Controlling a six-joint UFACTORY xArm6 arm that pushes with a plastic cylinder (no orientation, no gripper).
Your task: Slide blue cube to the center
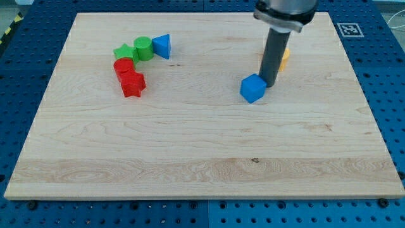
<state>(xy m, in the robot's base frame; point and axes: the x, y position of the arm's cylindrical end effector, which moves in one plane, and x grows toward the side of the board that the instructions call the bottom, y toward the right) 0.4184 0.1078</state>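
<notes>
The blue cube [252, 88] lies on the wooden board [202, 152], a little right of the middle and above it. My tip [270, 84] stands right against the cube's right side, at its upper right. A yellow block [285, 57] is partly hidden behind the rod, just above and to the right of the cube.
At the upper left sits a cluster: a blue triangular block [162, 46], a green cylinder [143, 48], a green block [123, 52], a red cylinder [123, 67] and a red star-like block [133, 83]. A marker tag [348, 29] is at the board's upper right corner.
</notes>
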